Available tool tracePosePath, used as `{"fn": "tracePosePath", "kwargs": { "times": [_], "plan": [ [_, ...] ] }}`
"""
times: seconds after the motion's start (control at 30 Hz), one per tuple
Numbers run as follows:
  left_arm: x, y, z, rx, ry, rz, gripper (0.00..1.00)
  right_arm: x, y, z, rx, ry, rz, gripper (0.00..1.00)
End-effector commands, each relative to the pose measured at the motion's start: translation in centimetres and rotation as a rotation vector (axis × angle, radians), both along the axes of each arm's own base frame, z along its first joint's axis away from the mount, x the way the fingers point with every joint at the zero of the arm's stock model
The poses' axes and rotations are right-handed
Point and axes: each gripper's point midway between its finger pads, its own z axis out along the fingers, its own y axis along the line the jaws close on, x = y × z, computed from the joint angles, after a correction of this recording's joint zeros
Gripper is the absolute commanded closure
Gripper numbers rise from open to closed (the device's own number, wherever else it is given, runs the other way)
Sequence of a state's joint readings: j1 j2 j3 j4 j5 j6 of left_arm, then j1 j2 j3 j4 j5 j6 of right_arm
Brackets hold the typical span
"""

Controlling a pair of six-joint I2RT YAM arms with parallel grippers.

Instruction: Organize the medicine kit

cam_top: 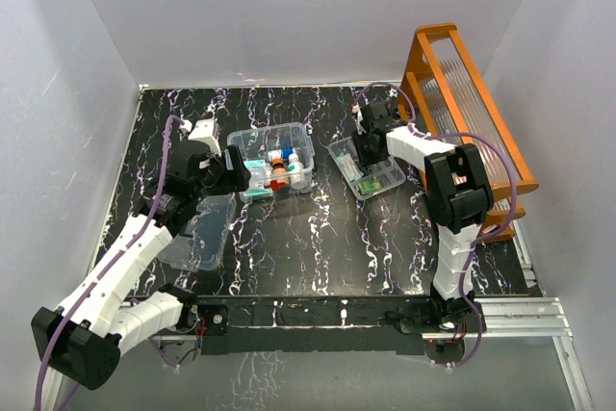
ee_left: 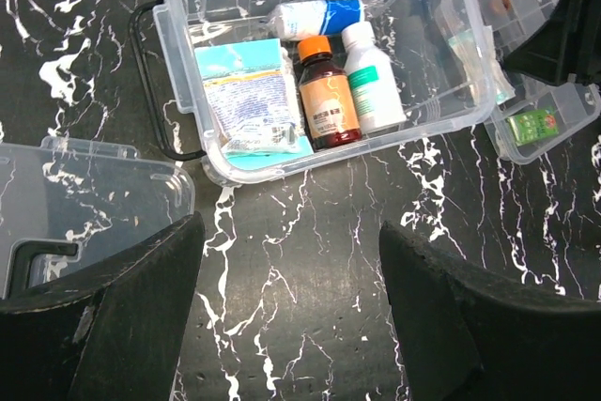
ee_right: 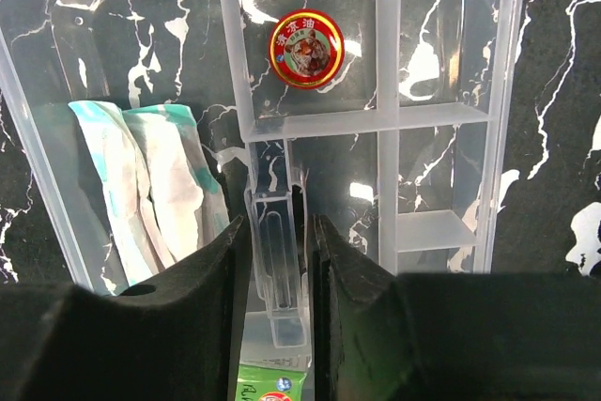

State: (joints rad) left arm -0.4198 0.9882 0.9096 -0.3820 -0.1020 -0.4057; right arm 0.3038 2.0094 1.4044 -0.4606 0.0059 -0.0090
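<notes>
The clear medicine box (cam_top: 274, 146) with a red cross (cam_top: 277, 184) stands open at mid table. In the left wrist view the box (ee_left: 441, 91) holds a gauze pack (ee_left: 249, 100), a brown bottle (ee_left: 324, 100), a white bottle (ee_left: 369, 82) and a bandage roll (ee_left: 315, 18). Its clear lid (cam_top: 202, 230) lies to the left on the table. My left gripper (cam_top: 241, 172) is open and empty (ee_left: 291, 269) just left of the box. The divided tray (cam_top: 371, 180) sits right of the box. My right gripper (ee_right: 277, 223) is shut on the tray's centre handle (ee_right: 272, 269).
The tray (ee_right: 441, 119) holds a red tin (ee_right: 306, 48), white-green packets (ee_right: 150, 185) and a green sachet (ee_right: 272, 387). A tall orange rack (cam_top: 472, 113) stands at the right edge, close behind my right arm. White walls enclose the table.
</notes>
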Motion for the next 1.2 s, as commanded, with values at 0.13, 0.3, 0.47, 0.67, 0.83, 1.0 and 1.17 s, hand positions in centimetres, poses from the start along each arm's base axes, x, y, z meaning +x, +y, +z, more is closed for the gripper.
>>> {"fn": "tracePosePath", "kwargs": {
  "times": [0.13, 0.3, 0.47, 0.67, 0.83, 1.0, 1.17],
  "plan": [
    [1.5, 1.5, -0.7, 0.049, 0.089, 0.127, 0.29, 0.3, 1.1, 2.3, -0.04, -0.08, -0.043, 0.86],
    [3.7, 1.7, -2.0, 0.071, 0.138, 0.15, 0.31, -0.6, 1.1, 3.1, -0.015, -0.064, -0.095, 0.89],
    [6.0, 2.4, -3.4, 0.084, 0.172, 0.171, 0.33, -2.2, 1.3, 4.0, 0.032, -0.062, -0.122, 0.91],
    [8.1, 1.3, -5.2, 0.076, 0.211, 0.092, 0.39, -3.9, 1.3, 4.9, 0.071, -0.055, -0.154, 0.91],
    [9.0, 1.1, -6.1, 0.121, 0.23, 0.027, 0.56, -5.1, 1.1, 4.7, 0.073, -0.036, -0.166, 0.91],
    [8.9, 0.3, -6.2, 0.155, 0.21, -0.094, 0.73, -5.6, 0.8, 5.7, 0.084, -0.052, -0.176, 0.91],
    [8.4, -0.2, -6.3, 0.178, 0.196, -0.185, 0.78, -5.9, 0.8, 7.6, 0.105, -0.076, -0.188, 0.91]
  ]
}}
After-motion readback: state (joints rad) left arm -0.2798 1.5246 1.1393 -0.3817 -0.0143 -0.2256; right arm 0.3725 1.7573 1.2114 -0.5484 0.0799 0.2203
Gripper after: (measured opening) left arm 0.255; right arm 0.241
